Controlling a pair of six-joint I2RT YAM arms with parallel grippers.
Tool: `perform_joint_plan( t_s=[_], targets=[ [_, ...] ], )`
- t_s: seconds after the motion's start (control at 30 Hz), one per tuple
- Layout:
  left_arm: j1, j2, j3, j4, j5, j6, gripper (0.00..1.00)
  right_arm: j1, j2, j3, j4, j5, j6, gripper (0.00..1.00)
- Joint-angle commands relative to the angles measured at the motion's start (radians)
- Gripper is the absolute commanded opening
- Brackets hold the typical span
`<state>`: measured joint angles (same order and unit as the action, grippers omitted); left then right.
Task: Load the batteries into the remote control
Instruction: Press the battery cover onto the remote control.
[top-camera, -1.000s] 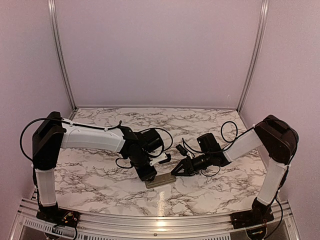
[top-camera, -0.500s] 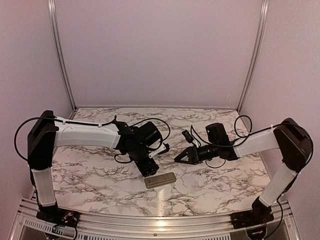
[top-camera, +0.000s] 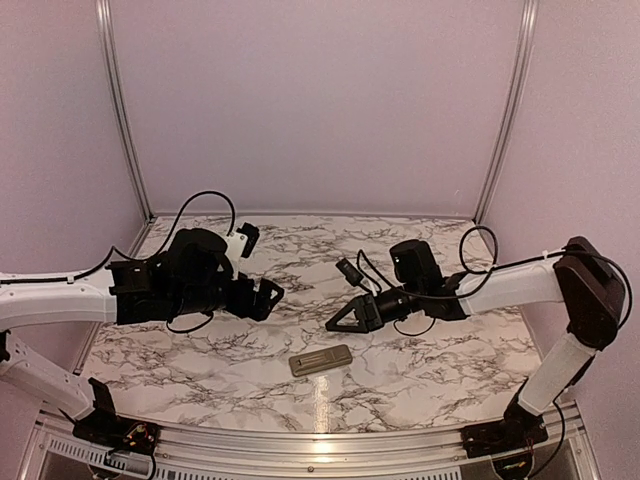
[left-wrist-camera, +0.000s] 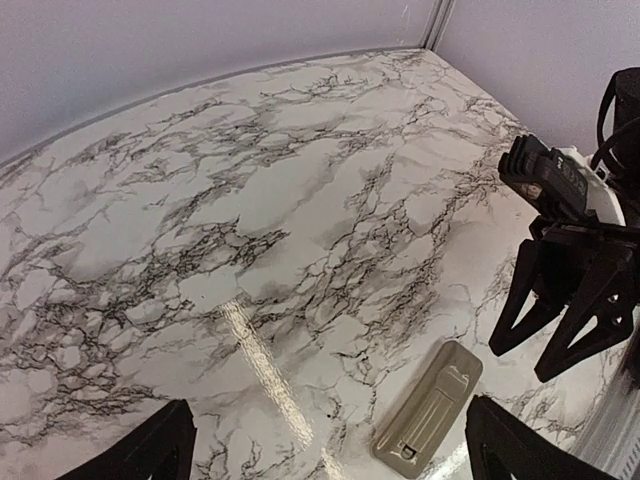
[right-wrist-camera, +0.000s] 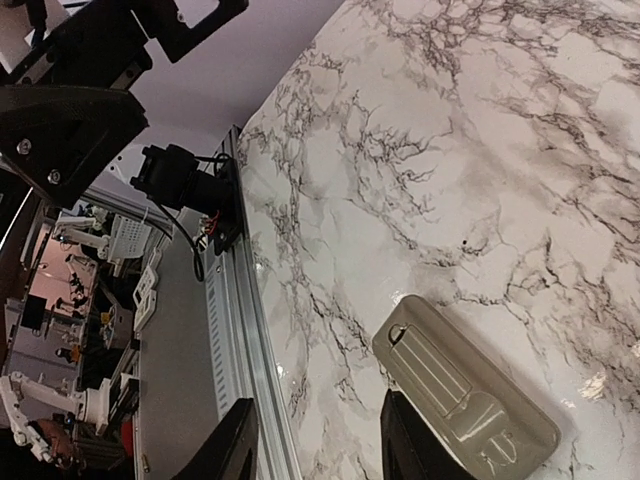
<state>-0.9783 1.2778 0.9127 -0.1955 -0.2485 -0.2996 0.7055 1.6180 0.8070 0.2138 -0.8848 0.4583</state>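
The remote control (top-camera: 320, 360) lies flat on the marble table near the front edge, tan-grey back up, open battery compartment showing. It also shows in the left wrist view as remote control (left-wrist-camera: 430, 415) and in the right wrist view as remote control (right-wrist-camera: 460, 390). My left gripper (top-camera: 265, 297) hangs above the table, left of the remote, jaws wide and empty; its own view shows the left gripper (left-wrist-camera: 330, 450). My right gripper (top-camera: 335, 322) hovers just behind the remote, open with nothing between its fingers, seen as the right gripper (right-wrist-camera: 315, 445). The batteries are out of view.
A metal rail (right-wrist-camera: 240, 330) runs along the table's near edge, close to the remote. Pale walls (top-camera: 320, 100) enclose the back and sides. The right gripper's black fingers (left-wrist-camera: 560, 310) stand beside the remote. Loose cables (top-camera: 455, 255) hang off both wrists.
My left gripper opened, let go of the remote and swung up and back to the left. The right gripper lifted off the remote's end and now hovers behind it.
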Motion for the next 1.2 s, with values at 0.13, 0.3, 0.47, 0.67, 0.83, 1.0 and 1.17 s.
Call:
perform_joint_plan(
  t_s=[0.13, 0.3, 0.47, 0.67, 0.83, 1.0, 1.17],
  targets=[
    [-0.039, 0.135, -0.130, 0.107, 0.074, -0.481, 0.96, 0.100, 0.124, 0.090, -0.058, -0.028, -0.022, 0.39],
    [-0.078, 0.193, -0.135, 0.126, 0.026, -0.585, 0.94, 0.120, 0.182, 0.105, -0.072, -0.024, -0.025, 0.39],
    [-0.116, 0.270, -0.132, 0.143, 0.032, -0.650, 0.90, 0.126, 0.223, 0.116, -0.073, -0.016, -0.032, 0.39],
    [-0.140, 0.311, -0.127, 0.156, 0.034, -0.701, 0.86, 0.135, 0.263, 0.141, -0.106, 0.011, -0.050, 0.39],
    [-0.149, 0.335, -0.122, 0.167, 0.046, -0.706, 0.83, 0.135, 0.289, 0.151, -0.138, 0.065, -0.060, 0.42],
    [-0.155, 0.369, -0.098, 0.149, 0.057, -0.712, 0.82, 0.135, 0.305, 0.153, -0.151, 0.076, -0.061, 0.45],
    [-0.158, 0.387, -0.091, 0.149, 0.073, -0.716, 0.78, 0.135, 0.307, 0.151, -0.164, 0.078, -0.067, 0.47]
  ],
)
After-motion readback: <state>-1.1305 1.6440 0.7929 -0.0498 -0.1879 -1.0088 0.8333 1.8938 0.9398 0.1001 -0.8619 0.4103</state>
